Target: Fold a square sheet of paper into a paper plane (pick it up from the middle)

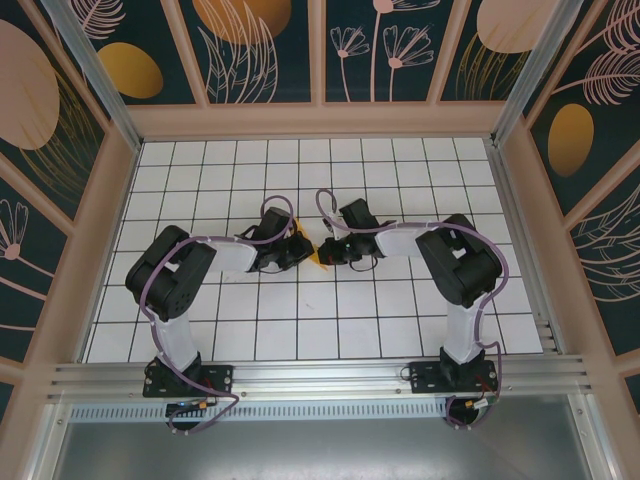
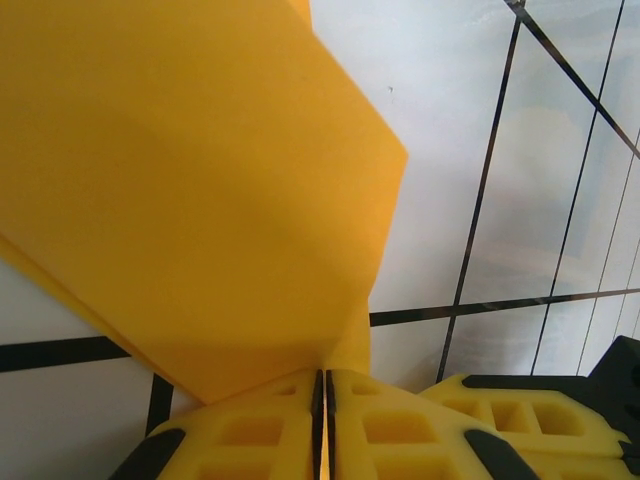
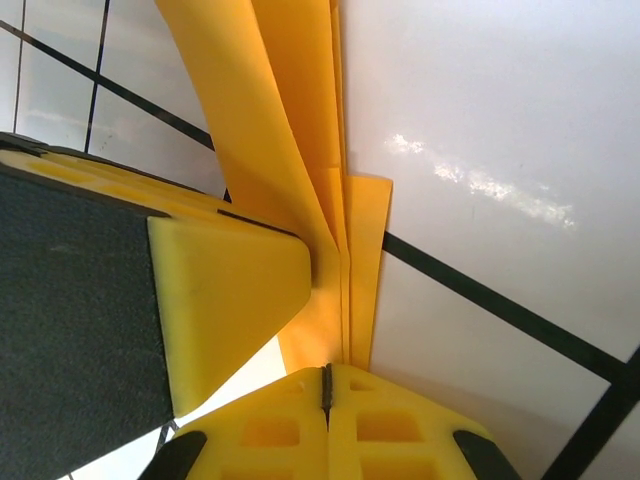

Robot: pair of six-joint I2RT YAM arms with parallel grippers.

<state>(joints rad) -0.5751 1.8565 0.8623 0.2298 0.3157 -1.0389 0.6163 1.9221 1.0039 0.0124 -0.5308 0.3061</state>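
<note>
The orange-yellow sheet of paper [image 1: 318,254] hangs folded between the two arms at the middle of the table. In the left wrist view it is a broad creased flap [image 2: 200,200] rising from my left gripper [image 2: 325,378], whose jaws are slightly open around its lower edge. In the right wrist view it shows as several narrow stacked layers [image 3: 300,150], and my right gripper [image 3: 326,372] is shut on their lower end. The two grippers [image 1: 300,248] [image 1: 332,250] nearly touch; a left finger [image 3: 230,300] presses against the paper beside the right jaws.
The white gridded table [image 1: 330,330] lies under both arms. Pink frame walls with dark floral panels [image 1: 320,50] close in the back and sides. An aluminium rail [image 1: 320,375] runs along the near edge by the arm bases.
</note>
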